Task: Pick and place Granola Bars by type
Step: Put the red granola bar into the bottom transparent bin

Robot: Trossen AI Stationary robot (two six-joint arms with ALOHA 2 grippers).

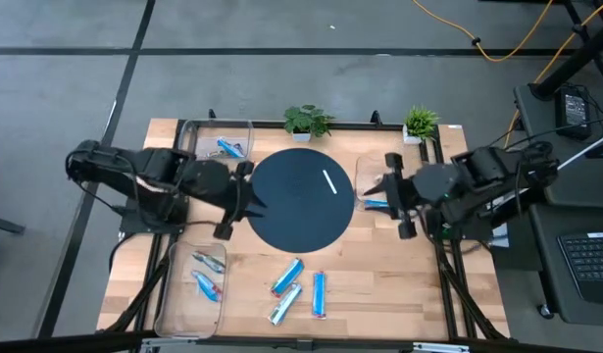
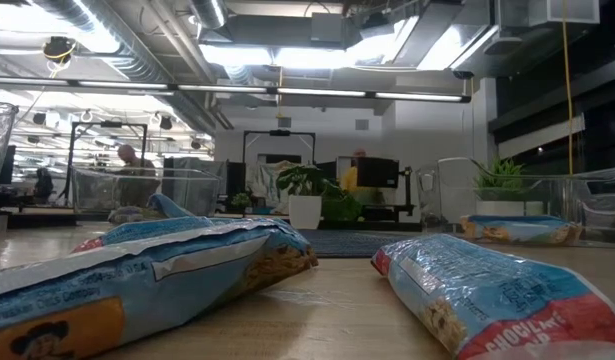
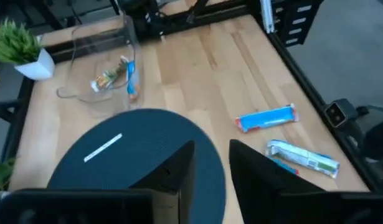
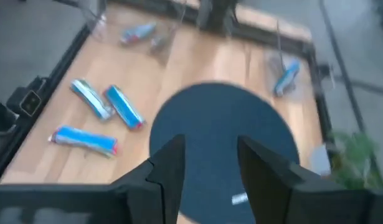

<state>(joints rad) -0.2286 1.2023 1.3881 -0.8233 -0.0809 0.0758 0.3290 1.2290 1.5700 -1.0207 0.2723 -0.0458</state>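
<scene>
Three blue-wrapped Granola Bars (image 1: 299, 287) lie flat on bare wood.

Dark round mat (image 1: 299, 201), 2 potted plants (image 1: 308, 122)

Four cameras on one table — one overhead, one at table level, one on each wrist.

The high view looks straight down on the whole table (image 1: 379, 284) and both arms. The low view sits at table height, very near two granola bars (image 2: 167, 270), facing level into the room. Each wrist view looks forward past its own pincer — left pincer (image 3: 211, 180), right pincer (image 4: 210, 168) — down at the round dark mat (image 1: 301, 199) just beyond the fingers. The overhead and both wrist views share that mat and the loose bars by it.
</scene>
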